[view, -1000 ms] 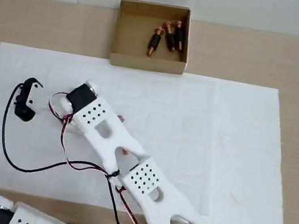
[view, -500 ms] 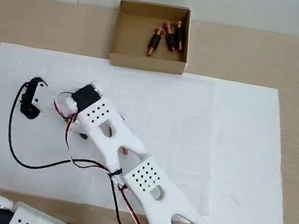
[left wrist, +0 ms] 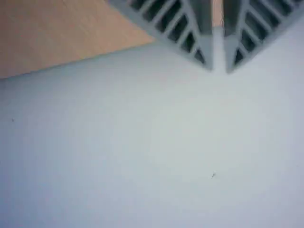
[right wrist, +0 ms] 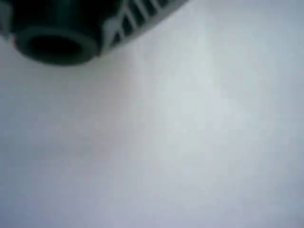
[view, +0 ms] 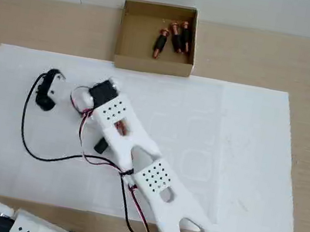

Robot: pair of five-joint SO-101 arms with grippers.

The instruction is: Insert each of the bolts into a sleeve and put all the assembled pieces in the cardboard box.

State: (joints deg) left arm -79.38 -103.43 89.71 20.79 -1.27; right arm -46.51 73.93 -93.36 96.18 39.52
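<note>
Three assembled pieces [view: 173,36] already lie in the cardboard box [view: 133,41] at the counter's [view: 40,19] far edge. Right claw [right wrist: 102,35] seems clamped on a black sleeve [right wrist: 54,45], open mouth clear, above the white sheet [view: 226,152]. Left claw [left wrist: 218,54] pinched narrow, near the sheet's edge. Sleeve looks light, stiff, smooth, likely to roll. Best held across mid-barrel, leaving the bore free for a bolt.
</note>
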